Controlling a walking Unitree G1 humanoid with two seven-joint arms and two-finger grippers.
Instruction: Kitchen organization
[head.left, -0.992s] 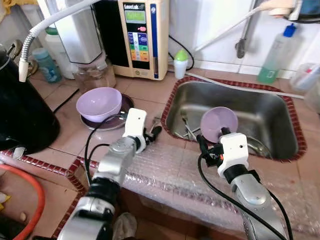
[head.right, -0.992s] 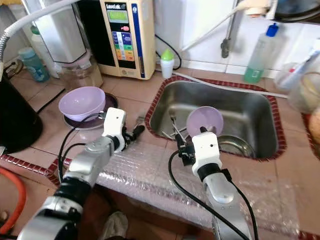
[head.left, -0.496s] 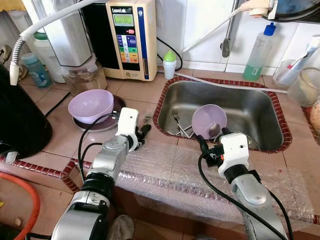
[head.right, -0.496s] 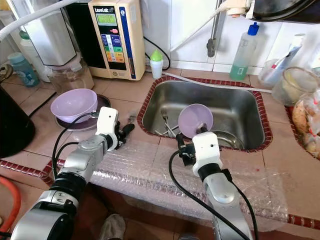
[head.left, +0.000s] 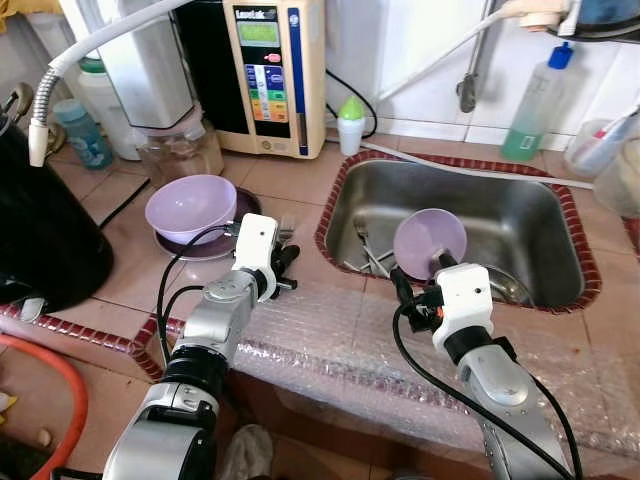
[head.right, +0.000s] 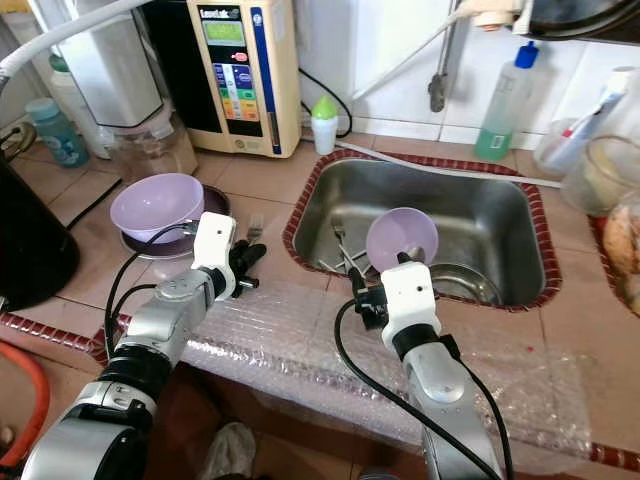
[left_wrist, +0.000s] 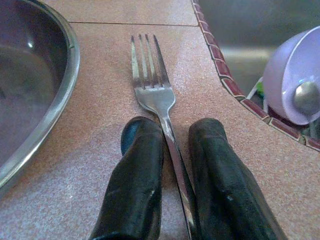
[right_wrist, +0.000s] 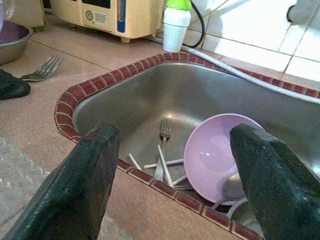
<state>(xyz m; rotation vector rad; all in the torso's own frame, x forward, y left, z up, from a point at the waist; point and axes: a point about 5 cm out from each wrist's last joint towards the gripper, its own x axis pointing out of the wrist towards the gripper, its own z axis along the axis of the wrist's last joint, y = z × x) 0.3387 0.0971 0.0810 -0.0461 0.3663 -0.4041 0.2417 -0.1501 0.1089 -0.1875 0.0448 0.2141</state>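
**Inspector A:** Where was the fork (left_wrist: 154, 85)?

**Inspector B:** Centre frame in the left wrist view, flat on the tiled counter (head.left: 290, 180), between the steel dish (left_wrist: 30, 95) and the sink (head.left: 560, 215). The left gripper (left_wrist: 177, 165) had nearly closed around its handle.

**Inspector A:** The step in hand?

**Inspector B:** Judged a pickup; next comes a firm pinch and lift. The right gripper (right_wrist: 185, 180) stood wide open, empty, facing the sink's purple bowl (right_wrist: 220, 155).

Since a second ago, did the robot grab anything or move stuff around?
The left gripper has reached the fork on the counter, its jaws now on either side of the handle, not yet closed on it. The right gripper still hangs open at the sink's edge. Both purple bowls, one on the counter and one in the sink, stayed put.
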